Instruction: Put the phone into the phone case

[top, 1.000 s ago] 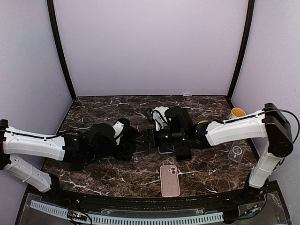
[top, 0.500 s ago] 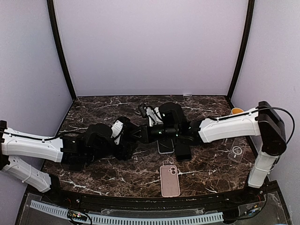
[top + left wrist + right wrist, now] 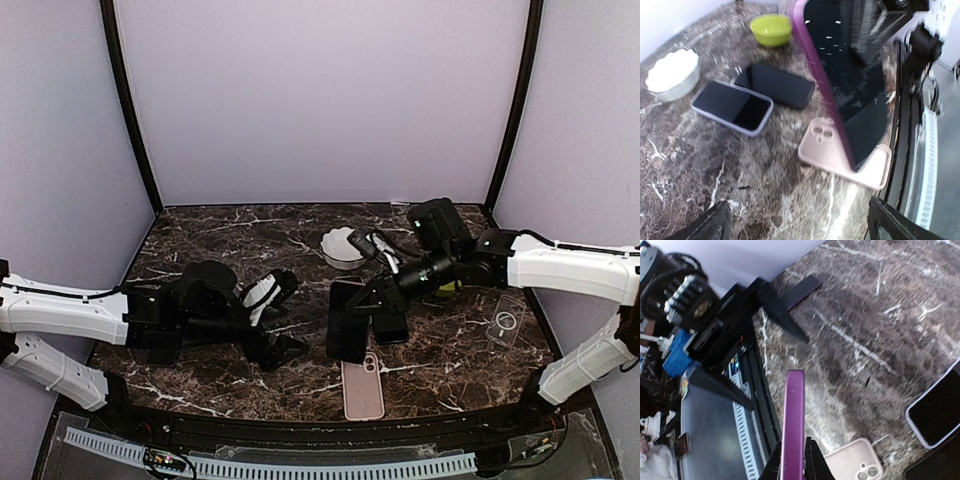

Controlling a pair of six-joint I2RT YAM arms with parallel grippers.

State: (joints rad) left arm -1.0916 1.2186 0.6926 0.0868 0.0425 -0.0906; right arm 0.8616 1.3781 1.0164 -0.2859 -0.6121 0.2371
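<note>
The right gripper (image 3: 791, 462) is clenched on the phone (image 3: 347, 322), pinching its purple-edged body by the upper end. The phone hangs tilted with its dark screen facing the left arm. Its lower end sits over the pink case (image 3: 362, 388), which lies flat on the worktop (image 3: 200, 240) near the front edge. Phone and case do not touch. The left gripper (image 3: 282, 320) is spread wide and grasps nothing, just beside the phone on its left. Behind the case, 2 other phones lie flat side by side: a lavender-rimmed phone (image 3: 732, 106) and a black phone (image 3: 777, 85).
</note>
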